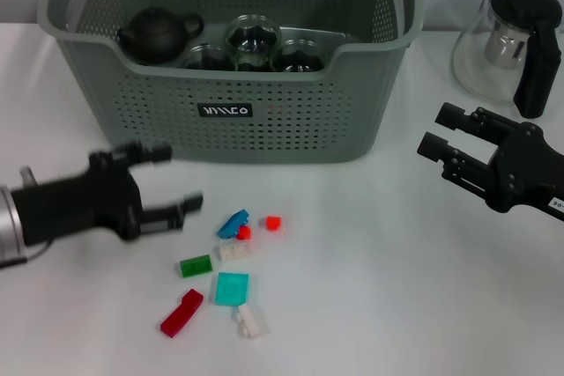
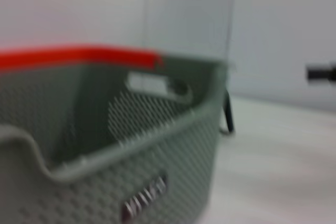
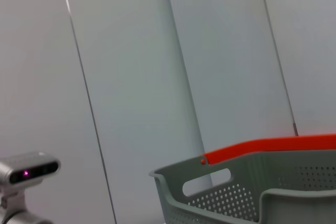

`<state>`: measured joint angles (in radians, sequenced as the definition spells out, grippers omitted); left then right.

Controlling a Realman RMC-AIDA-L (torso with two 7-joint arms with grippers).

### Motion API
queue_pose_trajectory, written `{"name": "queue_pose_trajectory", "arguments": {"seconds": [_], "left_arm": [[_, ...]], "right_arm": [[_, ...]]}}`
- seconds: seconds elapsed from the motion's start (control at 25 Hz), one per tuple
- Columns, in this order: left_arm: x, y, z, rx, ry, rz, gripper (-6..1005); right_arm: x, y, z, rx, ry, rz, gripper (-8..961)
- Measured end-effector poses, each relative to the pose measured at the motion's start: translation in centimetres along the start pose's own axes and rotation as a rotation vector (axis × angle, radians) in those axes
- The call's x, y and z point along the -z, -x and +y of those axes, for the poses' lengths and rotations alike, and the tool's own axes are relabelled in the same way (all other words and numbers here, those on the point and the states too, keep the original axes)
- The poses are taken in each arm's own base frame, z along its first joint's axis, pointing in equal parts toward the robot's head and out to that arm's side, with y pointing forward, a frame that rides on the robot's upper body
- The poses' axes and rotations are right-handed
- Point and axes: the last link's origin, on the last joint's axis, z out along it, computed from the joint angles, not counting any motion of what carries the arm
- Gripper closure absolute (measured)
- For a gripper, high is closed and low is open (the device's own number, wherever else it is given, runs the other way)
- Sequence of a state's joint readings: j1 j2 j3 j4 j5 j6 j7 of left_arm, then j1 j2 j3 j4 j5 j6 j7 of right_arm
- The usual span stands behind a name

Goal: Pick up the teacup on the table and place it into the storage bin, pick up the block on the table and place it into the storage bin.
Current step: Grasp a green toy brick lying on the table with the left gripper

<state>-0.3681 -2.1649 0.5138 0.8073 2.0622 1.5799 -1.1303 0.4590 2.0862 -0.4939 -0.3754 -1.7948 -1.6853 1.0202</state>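
I have the left end effector [image 1: 181, 180] at the left of the head frame, low over the bench [image 1: 397, 305], with its fingers spread and nothing between them. It points toward the scatter of blocks at lower centre, which I read as the approach for the block pick. The nearest pieces are the green block [image 1: 196, 265] and the blue block [image 1: 233, 223]; a teal block [image 1: 232, 289], a dark red block [image 1: 181, 313], 2 small red blocks [image 1: 273, 223] and 2 white ones lie around them, all loose and close together, so a clean single pick needs care.

The right end effector [image 1: 441, 143] hangs at the right of the frame, also released and empty, just below the glass jug [image 1: 493, 50] with its black handle. I judge it to be waiting.

The storage bin [image 1: 291, 121] fills the upper centre. Inside it I see a dark teapot [image 1: 157, 33] and glass teacups [image 1: 253, 41] grouped along the front wall, so the teacup part looks done to me. No cup is left on the bench.

The bench is plain white and matte. Both wrist views show pale panelled walls behind the bin's orange-clipped rim.
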Motion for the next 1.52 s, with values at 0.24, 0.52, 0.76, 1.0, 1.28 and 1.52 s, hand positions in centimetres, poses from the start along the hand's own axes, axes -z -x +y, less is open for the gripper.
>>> {"name": "queue_pose_trajectory", "arguments": {"seconds": [0.24, 0.52, 0.76, 1.0, 1.28, 1.52], "left_arm": [[0.0, 1.6, 1.2, -0.023, 0.075, -0.1, 156], [0.2, 2.3, 2.3, -0.037, 0.195, -0.196, 158], [0.6, 3.3, 2.7, -0.075, 0.214, -0.248, 157], [0.9, 3.7, 2.8, -0.145, 0.21, -0.251, 160], [1.1, 4.2, 2.9, -0.145, 0.206, -0.27, 207], [1.4, 4.8, 3.3, -0.134, 0.211, -0.291, 273]], "right_arm": [[0.0, 0.0, 0.0, 0.0, 0.002, -0.001, 377], [0.1, 0.0, 0.1, -0.002, 0.002, -0.003, 377], [0.2, -0.1, 0.0, -0.003, -0.006, 0.0, 377], [0.3, -0.2, 0.0, -0.004, -0.009, 0.001, 377], [0.4, -0.3, 0.1, -0.007, -0.013, 0.003, 377], [0.5, -0.3, 0.1, -0.008, -0.014, 0.004, 376]]}}
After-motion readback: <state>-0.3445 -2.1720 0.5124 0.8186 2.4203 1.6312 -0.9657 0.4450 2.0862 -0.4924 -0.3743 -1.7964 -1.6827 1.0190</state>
